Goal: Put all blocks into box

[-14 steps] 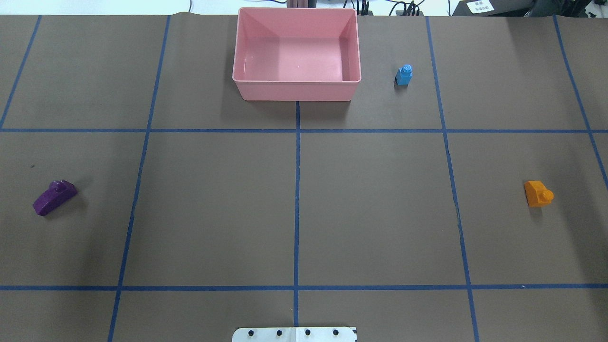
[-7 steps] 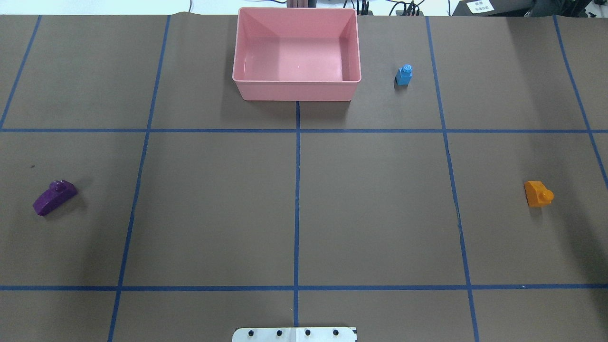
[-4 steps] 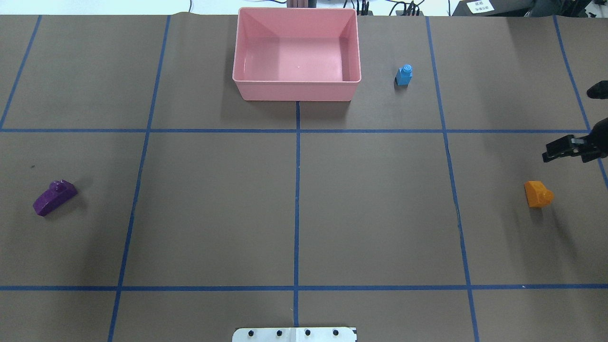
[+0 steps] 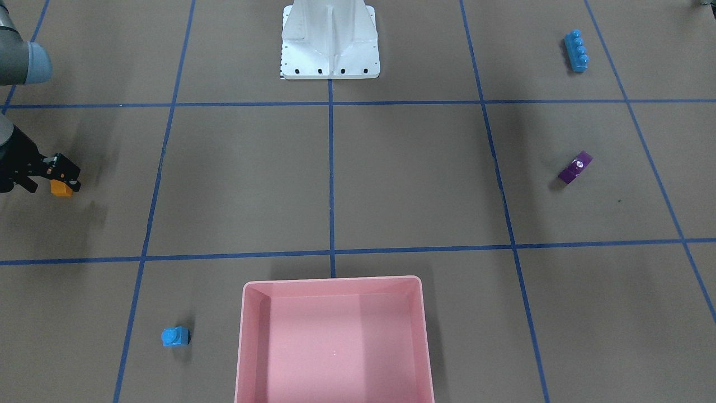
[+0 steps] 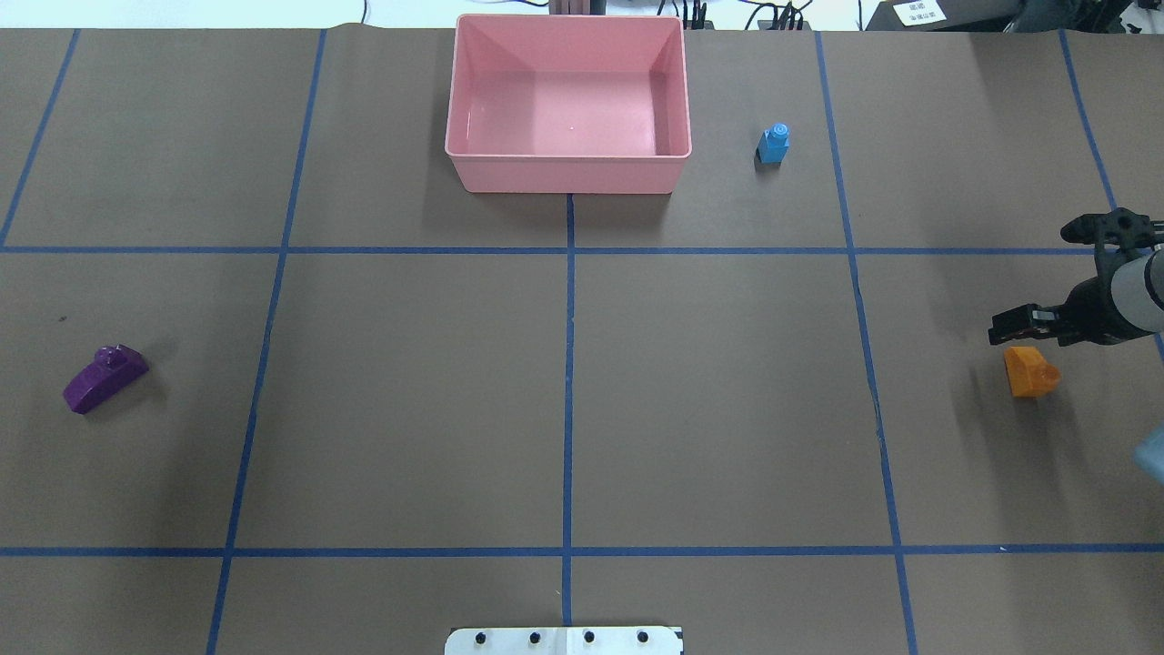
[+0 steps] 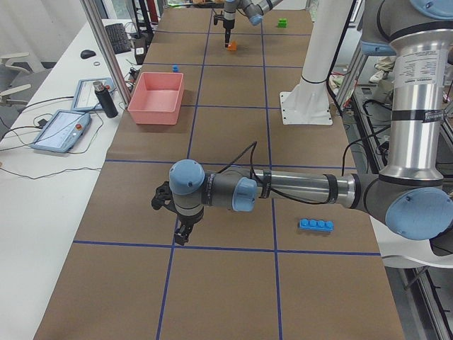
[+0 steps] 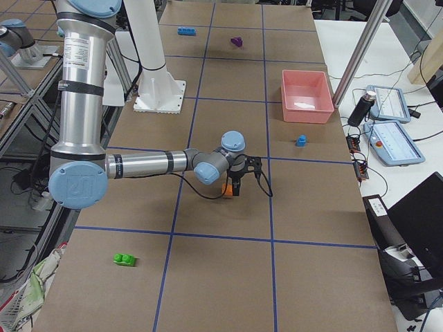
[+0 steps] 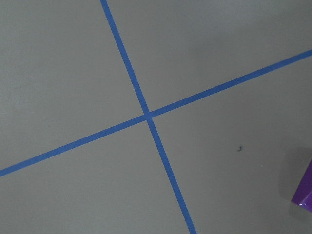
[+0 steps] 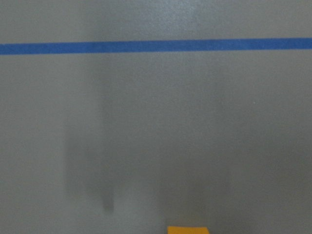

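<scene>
The pink box [image 5: 568, 173] stands empty at the table's far middle. The small light-blue block [image 5: 774, 144] is to its right. The purple block [image 5: 105, 377] lies at the left, at the edge of the left wrist view [image 8: 304, 192]. The long light-blue block [image 4: 576, 51] and the green block [image 7: 124, 260] lie near the robot's side. My right gripper [image 5: 1039, 277] is open just above the orange block [image 5: 1030, 371]. My left gripper [image 6: 180, 230] hangs over bare table near the purple block. I cannot tell if it is open.
The white robot base [image 4: 330, 39] stands at the table's near middle. Blue tape lines grid the brown table cover. A black bottle [image 6: 106, 99] and tablets [image 6: 60, 131] lie on the side desk beyond the box.
My right arm has come in from the right edge and moved down toward the orange block. No block has moved.
</scene>
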Available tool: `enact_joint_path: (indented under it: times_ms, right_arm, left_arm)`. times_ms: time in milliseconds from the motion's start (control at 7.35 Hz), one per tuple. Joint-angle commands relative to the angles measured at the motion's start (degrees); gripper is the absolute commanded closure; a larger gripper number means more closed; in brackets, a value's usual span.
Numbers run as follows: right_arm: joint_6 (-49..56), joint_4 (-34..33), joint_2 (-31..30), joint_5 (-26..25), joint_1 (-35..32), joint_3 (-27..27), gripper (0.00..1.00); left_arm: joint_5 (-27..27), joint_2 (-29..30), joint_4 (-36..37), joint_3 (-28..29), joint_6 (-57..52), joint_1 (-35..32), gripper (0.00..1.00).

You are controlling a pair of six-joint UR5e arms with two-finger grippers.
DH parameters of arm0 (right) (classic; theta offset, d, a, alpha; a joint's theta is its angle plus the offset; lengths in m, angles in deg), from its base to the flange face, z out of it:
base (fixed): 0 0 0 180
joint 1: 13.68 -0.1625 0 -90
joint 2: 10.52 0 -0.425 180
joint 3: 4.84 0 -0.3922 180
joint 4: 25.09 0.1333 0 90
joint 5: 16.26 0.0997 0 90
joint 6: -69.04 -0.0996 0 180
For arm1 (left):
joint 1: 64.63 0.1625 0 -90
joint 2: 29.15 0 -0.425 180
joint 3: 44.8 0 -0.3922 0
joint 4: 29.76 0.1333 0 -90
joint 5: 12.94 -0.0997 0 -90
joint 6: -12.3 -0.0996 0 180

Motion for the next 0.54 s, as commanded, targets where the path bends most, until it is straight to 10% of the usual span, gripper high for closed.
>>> enact_joint_path:
  times_ms: [0, 136, 408]
  right_arm:
    - [-0.34, 0.9, -1.1, 0.57, 0.63, 0.48, 0.17]
    - [-0.26, 0.64, -1.01, 0.66, 1.59, 0.4, 0.42]
    - [-0.34, 0.55, -1.18, -0.04, 3.79, 0.48, 0.4]
  left_arm:
    - [0.1, 0.0, 0.0, 0.0, 0.0, 0.0, 0.0]
    - [0.1, 0.0, 0.0, 0.0, 0.0, 0.0, 0.0]
    - [0.1, 0.0, 0.0, 0.0, 0.0, 0.0, 0.0]
